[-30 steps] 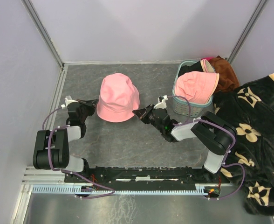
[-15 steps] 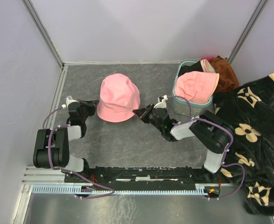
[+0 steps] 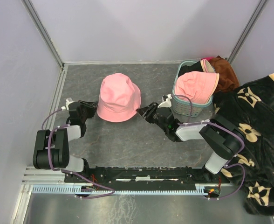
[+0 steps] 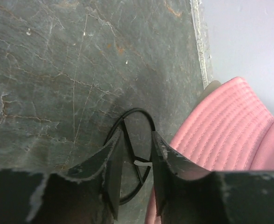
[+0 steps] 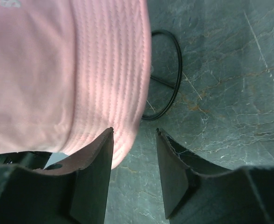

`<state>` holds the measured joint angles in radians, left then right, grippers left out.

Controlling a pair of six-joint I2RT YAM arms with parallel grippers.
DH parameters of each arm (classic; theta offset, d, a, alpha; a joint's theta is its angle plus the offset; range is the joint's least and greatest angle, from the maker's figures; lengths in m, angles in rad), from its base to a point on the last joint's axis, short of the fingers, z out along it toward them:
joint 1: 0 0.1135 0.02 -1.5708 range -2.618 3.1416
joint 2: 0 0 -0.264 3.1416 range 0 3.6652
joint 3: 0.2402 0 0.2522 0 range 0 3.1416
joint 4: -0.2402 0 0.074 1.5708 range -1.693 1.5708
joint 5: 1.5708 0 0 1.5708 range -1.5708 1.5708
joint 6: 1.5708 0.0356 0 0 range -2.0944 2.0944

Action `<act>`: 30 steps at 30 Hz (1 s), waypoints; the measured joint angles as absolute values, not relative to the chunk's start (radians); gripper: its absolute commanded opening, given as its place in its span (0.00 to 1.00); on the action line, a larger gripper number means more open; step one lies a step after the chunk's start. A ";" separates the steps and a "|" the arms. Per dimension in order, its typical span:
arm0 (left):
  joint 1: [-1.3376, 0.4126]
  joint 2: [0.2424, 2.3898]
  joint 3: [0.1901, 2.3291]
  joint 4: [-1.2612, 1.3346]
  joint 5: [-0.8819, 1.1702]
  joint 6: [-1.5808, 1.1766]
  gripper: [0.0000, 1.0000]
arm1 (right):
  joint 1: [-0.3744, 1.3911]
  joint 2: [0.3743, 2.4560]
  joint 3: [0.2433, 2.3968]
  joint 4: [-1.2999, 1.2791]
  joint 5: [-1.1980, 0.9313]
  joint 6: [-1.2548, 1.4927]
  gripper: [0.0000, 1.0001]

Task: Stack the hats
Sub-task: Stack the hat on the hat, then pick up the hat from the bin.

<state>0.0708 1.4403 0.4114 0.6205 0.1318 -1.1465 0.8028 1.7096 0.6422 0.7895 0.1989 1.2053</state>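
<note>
Top external: gray stone-look table [image 3: 127, 140], veined and matte. Biggest soft item is a black plush blanket [image 3: 258, 130] with a beige flower pattern, bunched up along the right side. Mid-table sits a pink bucket hat [image 3: 118, 97], crown up, fabric smooth, brim flared and clear of the table. At back right is a teal slatted basket [image 3: 193, 108] with a second pink hat [image 3: 196, 86] flopped over its top. A tan-edged hat rim [image 3: 208, 65] shows just behind that, and a rust-brown cloth [image 3: 224, 72] lies beside it against the blanket. Left gripper [image 3: 93, 108] is low at the hat's left brim and right gripper [image 3: 142, 111] is low at its right brim, one each side. Left wrist: black fingers [image 4: 111, 172] apart with a narrow gap and nothing clamped. The brim's rows of stitching lie just beside the right-hand finger. A thin black loop [image 4: 139, 110] lies flat on the table past the tips. Right wrist: fingers [image 5: 174, 172] apart, medium gap, nothing held. The ribbed pink brim edge sits against one finger, partly in the gap, and the same kind of thin loop shows beyond it.
</note>
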 measured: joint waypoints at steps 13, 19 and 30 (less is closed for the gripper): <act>0.072 1.287 0.418 0.462 0.074 -1.084 0.55 | 0.764 1.476 0.638 0.584 0.293 1.029 0.52; 0.072 1.195 0.441 0.377 0.030 -1.035 0.57 | 0.744 1.399 0.712 0.430 0.315 0.916 0.59; 0.072 1.040 0.504 0.244 -0.025 -0.966 0.58 | 0.610 1.196 1.092 0.000 0.412 0.553 0.70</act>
